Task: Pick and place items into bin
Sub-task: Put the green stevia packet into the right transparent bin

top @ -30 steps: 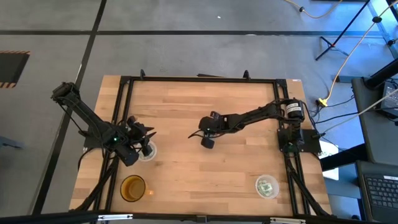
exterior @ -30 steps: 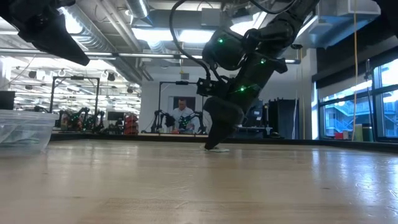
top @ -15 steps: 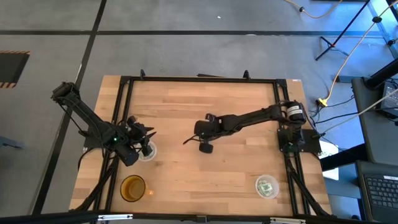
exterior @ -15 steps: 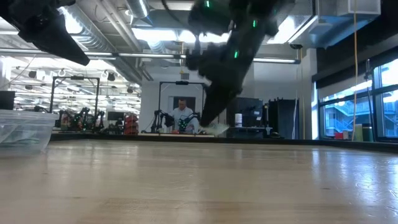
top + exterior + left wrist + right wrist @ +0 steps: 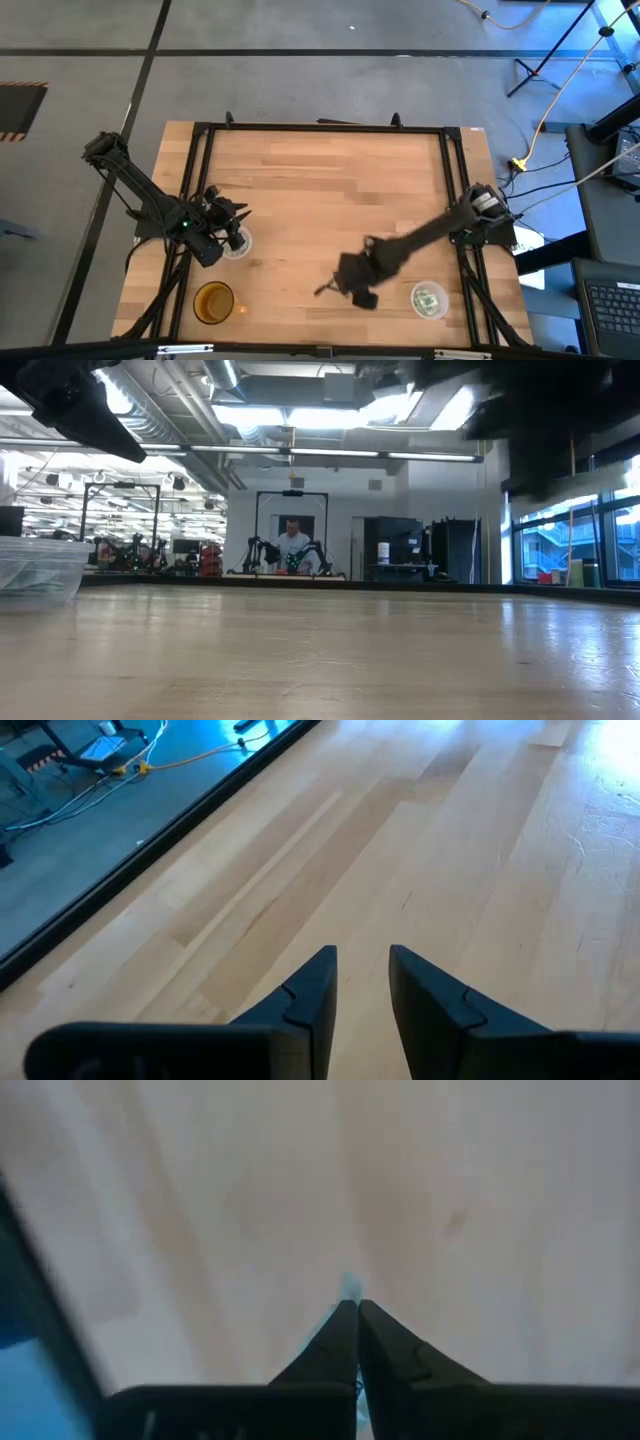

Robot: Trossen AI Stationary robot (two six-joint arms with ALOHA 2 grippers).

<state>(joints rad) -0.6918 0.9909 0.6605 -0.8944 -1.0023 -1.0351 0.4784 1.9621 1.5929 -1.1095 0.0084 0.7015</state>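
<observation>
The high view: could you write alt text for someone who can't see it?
Seen from above, a light wooden table with two dark robot arms: the right gripper reaches across the near edge, beside a clear round cup holding pale green packets. The left gripper hangs over another clear cup near the left edge, with an amber cup nearby.

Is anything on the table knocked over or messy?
Nothing stands out. The amber cup, the clear cup by the left end effector and the clear cup of packets near the right end effector all stand upright, and nothing is spilled on the wooden table.
</observation>
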